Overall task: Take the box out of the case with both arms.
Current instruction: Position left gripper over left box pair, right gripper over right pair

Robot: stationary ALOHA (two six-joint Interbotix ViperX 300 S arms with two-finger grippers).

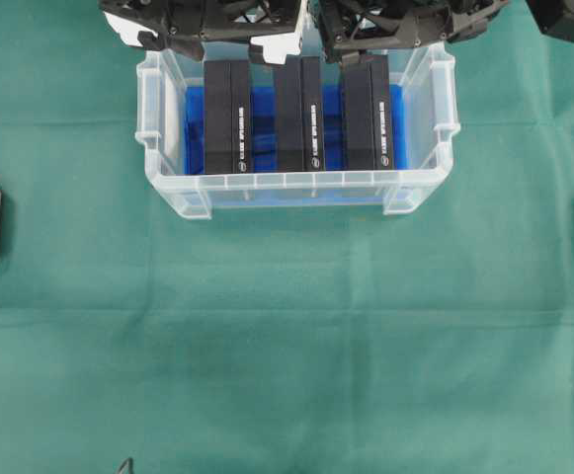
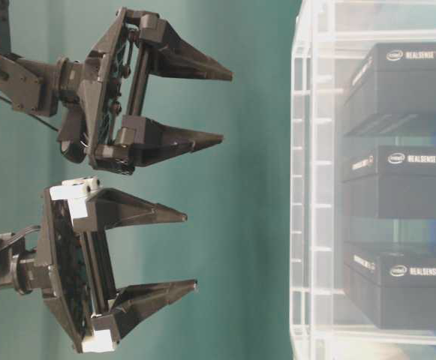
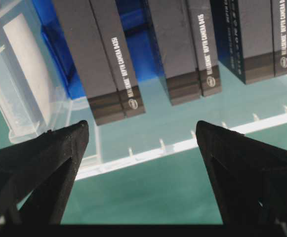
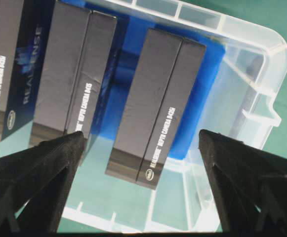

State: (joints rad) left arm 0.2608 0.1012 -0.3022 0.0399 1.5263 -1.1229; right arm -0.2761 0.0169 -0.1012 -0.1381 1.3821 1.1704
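Three black boxes are seen standing on edge side by side inside the case point(image 1: 163, 183), apart from one another: the left box point(image 1: 228, 117), the middle box point(image 1: 298, 114) and the right box point(image 1: 367, 112), each with white lettering along its top edge. The case is a clear plastic bin with rim handles and a blue sheet point(image 1: 264, 133) on its floor, and it is placed at the far middle of the desk point(image 1: 287, 346), which is covered in green cloth. The left gripper point(image 1: 204, 28), marked by white blocks, is held over the far left rim of the case with its jaws spread wide and nothing between them. The right gripper point(image 1: 397, 22) is held over the far right rim, likewise spread wide and empty.
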